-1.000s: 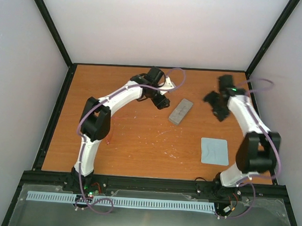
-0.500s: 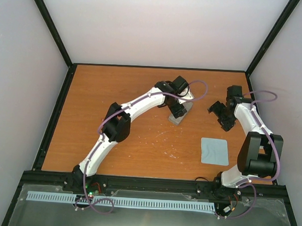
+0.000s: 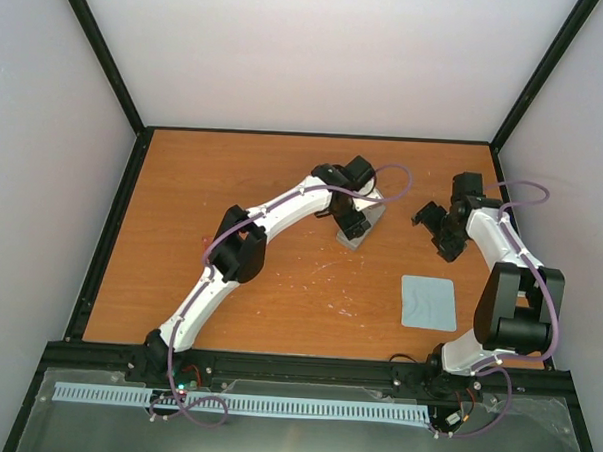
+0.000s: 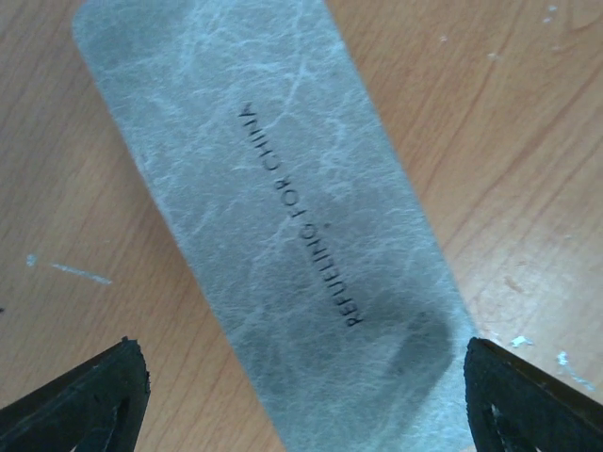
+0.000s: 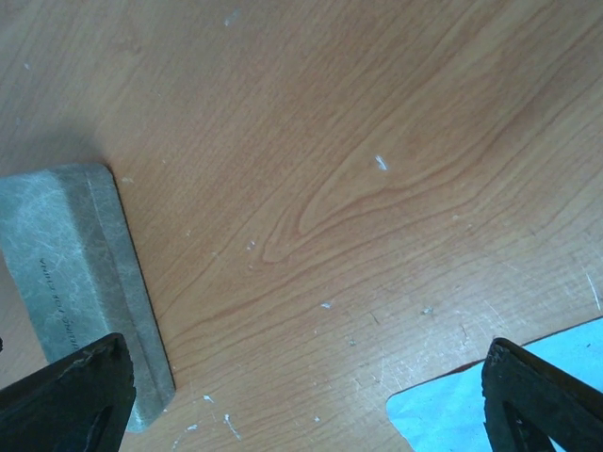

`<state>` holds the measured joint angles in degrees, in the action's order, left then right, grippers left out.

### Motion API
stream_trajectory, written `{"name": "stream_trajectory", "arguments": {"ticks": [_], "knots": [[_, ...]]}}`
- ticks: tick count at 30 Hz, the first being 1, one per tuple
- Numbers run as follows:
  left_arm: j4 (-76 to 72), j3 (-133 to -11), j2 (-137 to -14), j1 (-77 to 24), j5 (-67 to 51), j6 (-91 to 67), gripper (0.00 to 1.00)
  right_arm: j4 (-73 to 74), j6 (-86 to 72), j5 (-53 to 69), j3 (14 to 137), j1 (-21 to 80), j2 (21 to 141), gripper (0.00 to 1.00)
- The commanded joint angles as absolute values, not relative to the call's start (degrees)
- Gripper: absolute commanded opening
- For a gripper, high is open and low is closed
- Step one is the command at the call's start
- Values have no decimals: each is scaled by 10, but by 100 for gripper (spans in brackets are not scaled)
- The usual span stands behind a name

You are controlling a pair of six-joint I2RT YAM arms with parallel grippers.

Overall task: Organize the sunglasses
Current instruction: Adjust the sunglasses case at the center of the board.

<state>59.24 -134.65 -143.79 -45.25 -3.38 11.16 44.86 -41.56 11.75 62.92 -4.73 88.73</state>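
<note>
left gripper (image 4: 301, 400): jaws spread wide to either side of the closed grey case (image 4: 283, 207), not clamped on it | right gripper (image 5: 306, 400): jaws spread wide, empty, above bare table (image 5: 377, 141) between case and light blue cloth (image 3: 428, 303) | sunglasses: cannot be made out in any view, position unknown

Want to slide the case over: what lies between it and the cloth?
Nothing but bare wood with a few white specks between case and cloth, seen in the right wrist view.

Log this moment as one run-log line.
left gripper open over closed grey case | right gripper open above table beside case | blue cloth near right arm | sunglasses not in view
</note>
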Motion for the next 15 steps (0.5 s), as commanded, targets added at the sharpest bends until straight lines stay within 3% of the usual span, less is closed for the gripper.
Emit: {"name": "stream_trajectory", "arguments": {"ticks": [1, 15], "knots": [[610, -1376, -1432, -461, -84, 97, 91, 439, -420, 128, 610, -48, 874, 98], [595, -1303, -1433, -477, -38, 103, 93, 435, -411, 133, 595, -48, 871, 98]]}}
